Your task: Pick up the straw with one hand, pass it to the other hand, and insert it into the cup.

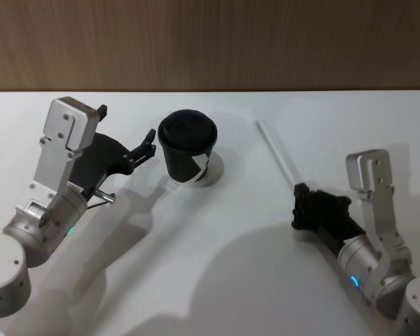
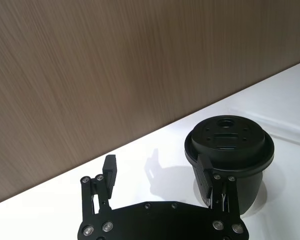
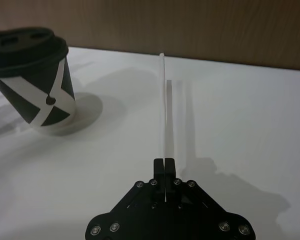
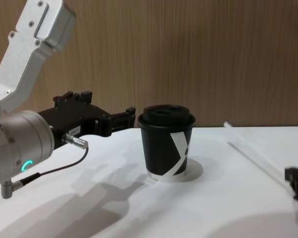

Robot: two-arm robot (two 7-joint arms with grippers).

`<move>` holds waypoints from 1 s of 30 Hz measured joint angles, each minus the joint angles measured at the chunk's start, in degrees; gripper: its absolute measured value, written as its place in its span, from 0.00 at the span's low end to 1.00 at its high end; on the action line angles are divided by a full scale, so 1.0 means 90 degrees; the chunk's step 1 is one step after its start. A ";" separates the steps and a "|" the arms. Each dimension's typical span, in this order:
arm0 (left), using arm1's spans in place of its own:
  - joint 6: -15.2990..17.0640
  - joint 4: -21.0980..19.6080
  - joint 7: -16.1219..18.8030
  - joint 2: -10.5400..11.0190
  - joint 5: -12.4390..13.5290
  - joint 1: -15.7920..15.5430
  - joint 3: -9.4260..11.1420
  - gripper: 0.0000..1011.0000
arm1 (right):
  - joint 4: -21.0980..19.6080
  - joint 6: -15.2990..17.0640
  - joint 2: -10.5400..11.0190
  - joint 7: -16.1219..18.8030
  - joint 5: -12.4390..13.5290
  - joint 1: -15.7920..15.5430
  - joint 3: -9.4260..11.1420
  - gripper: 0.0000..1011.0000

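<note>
The right gripper [image 3: 165, 165] had its fingers pressed together on the near end of the straw [image 1: 276, 154]. It sat low over the white table [image 1: 217, 273], toward the table's right side. From that grip the straw ran forward and a little to the left. Its far tip was raised off the surface, with a faint shadow beside it, and it stopped short of where the table's far edge met the wood-panel wall [image 1: 210, 42]. The cup [image 1: 189, 148] stood upright on the table, left of the straw and well apart from it, with its lid on and its white mark turned toward the robot. A strip of bare table lay between cup and straw. The left gripper [image 1: 127, 121] hung level with the cup's upper part, on the cup's left. Its fingers were spread wide and held nothing. The finger nearer the cup came just beside the lid's rim; contact could not be told. The other finger pointed toward the wall over bare table. In front of the cup, the surface between the two arms lay bare toward the robot's body.
</note>
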 joint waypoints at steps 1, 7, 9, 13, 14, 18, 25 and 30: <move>0.0000 0.0000 0.0000 0.0000 0.0000 0.0000 0.0000 0.99 | -0.0023 -0.0071 -0.0004 -0.0001 -0.0017 0.0030 0.0020 0.01; 0.0000 0.0000 0.0000 0.0000 0.0000 0.0000 0.0000 0.99 | -0.0124 -0.0354 -0.0013 0.0013 -0.0064 0.0164 0.0105 0.01; 0.0000 0.0000 0.0000 0.0000 0.0000 0.0000 0.0000 0.99 | -0.0170 -0.0461 -0.0012 0.0052 -0.0073 0.0232 0.0138 0.01; 0.0000 0.0000 0.0000 0.0000 0.0000 0.0000 0.0000 0.99 | -0.0233 -0.0647 -0.0003 0.0142 -0.0075 0.0342 0.0183 0.01; 0.0000 0.0000 0.0000 0.0000 0.0000 0.0000 0.0000 0.99 | -0.0248 -0.0684 0.0002 0.0167 -0.0074 0.0375 0.0194 0.01; 0.0000 0.0000 0.0000 0.0000 0.0000 0.0000 0.0000 0.99 | -0.0286 -0.0899 0.0020 0.0326 -0.0044 0.0523 0.0228 0.01; 0.0000 0.0000 0.0000 0.0000 0.0000 0.0000 0.0000 0.99 | -0.0268 -0.1358 0.0081 0.0786 0.0191 0.0865 0.0256 0.01; 0.0000 0.0000 0.0000 0.0000 0.0000 0.0000 0.0000 0.99 | -0.0176 -0.1605 0.0123 0.1117 0.0384 0.1092 0.0246 0.01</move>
